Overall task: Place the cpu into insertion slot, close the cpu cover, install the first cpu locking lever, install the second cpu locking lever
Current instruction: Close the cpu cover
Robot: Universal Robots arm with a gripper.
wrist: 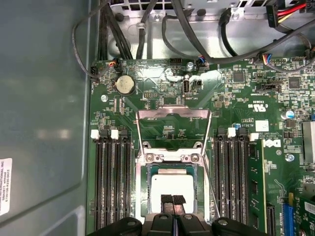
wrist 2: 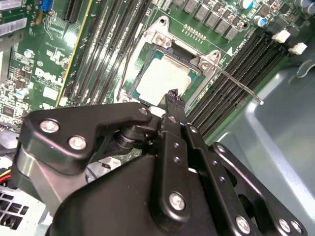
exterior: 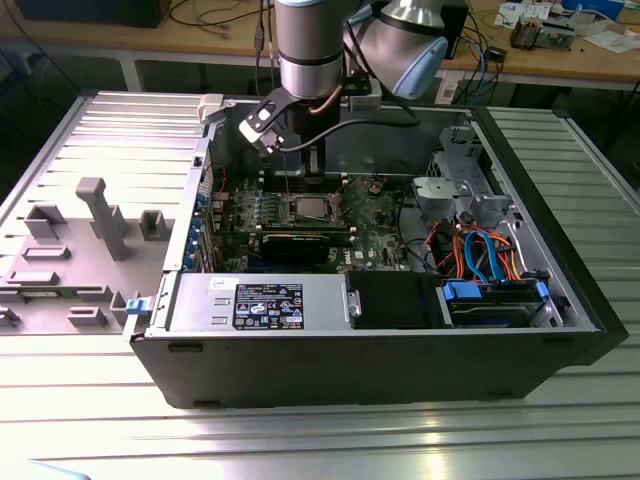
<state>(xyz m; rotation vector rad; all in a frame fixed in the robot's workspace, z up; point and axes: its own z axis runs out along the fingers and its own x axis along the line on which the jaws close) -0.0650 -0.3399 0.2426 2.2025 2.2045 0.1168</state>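
- The open computer case [exterior: 400, 370] lies on its side; the gripper reaches down into it.
- The arm [exterior: 310, 50] stands upright over the case, its wrist pointing straight down at the green circuit board [wrist: 236, 98].
- A grey power supply [exterior: 200, 300] sits well away from the gripper and bears a dark label [exterior: 268, 306] with white print and marks.
- A white sticker [wrist: 5, 184] with small print is stuck to the case wall, well off to one side of the gripper.
- Long black memory slots [wrist: 112, 182] flank the gripper on both sides.
- The gripper [wrist: 173, 199] [wrist 2: 173, 96] has its two black fingertips pressed together, with nothing held between them.
- The cpu cover [wrist: 173, 114] is swung open, just beyond the fingertips.
- The cpu [wrist: 172, 184] [wrist 2: 162, 81] lies flat in the insertion slot [wrist: 147, 169], directly under the fingertips at its near edge.
- A thin metal lever [wrist 2: 238, 86] sticks out beside the slot, unlatched.
- A small white label [wrist: 262, 125] is fixed to the board, off to one side of the gripper.
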